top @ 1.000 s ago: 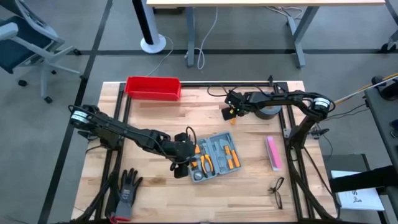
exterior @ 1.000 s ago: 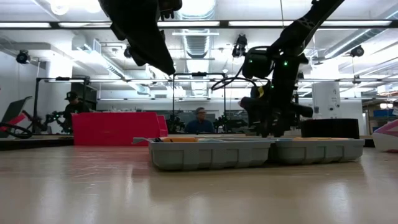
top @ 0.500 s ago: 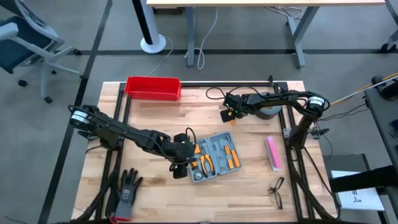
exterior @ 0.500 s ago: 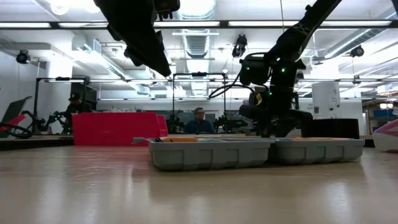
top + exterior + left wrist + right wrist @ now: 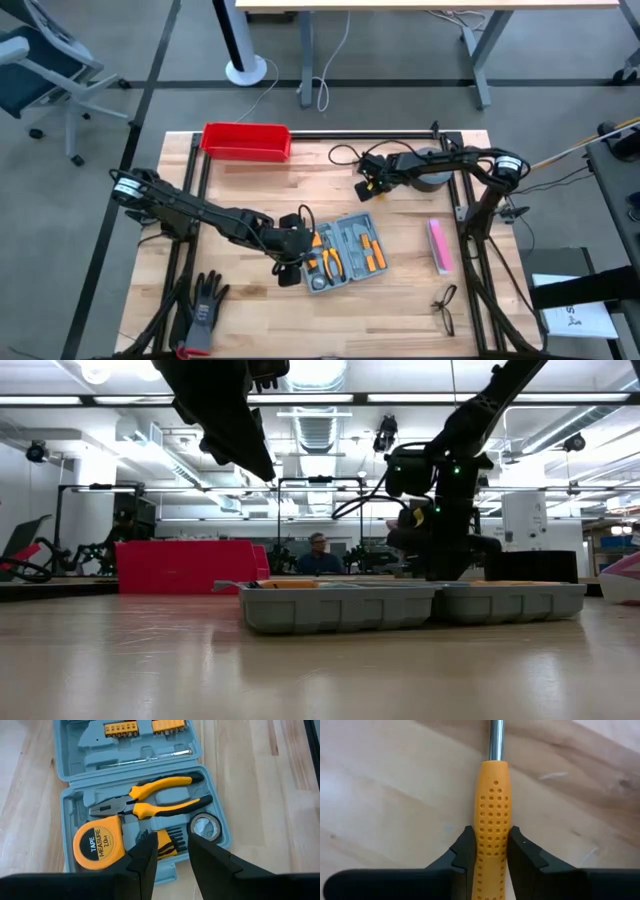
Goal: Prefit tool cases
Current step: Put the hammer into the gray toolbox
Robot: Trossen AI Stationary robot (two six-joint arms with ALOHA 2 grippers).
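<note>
Case (image 5: 345, 250) lies open at centre of the high view, tools seated inside. Left gripper (image 5: 170, 852) hovers over its near edge, jaws slightly spread, empty. Right gripper (image 5: 489, 851), upper centre-right, pinches an orange screwdriver (image 5: 491, 815) handle against the table (image 5: 400, 310).

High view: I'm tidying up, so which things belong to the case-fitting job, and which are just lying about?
Job: open grey-blue plastic tool case; orange-handled screwdriver clamped in right end effector.
Lying about: red rectangular bin; black work glove; pink flat block; black-framed glasses.
</note>
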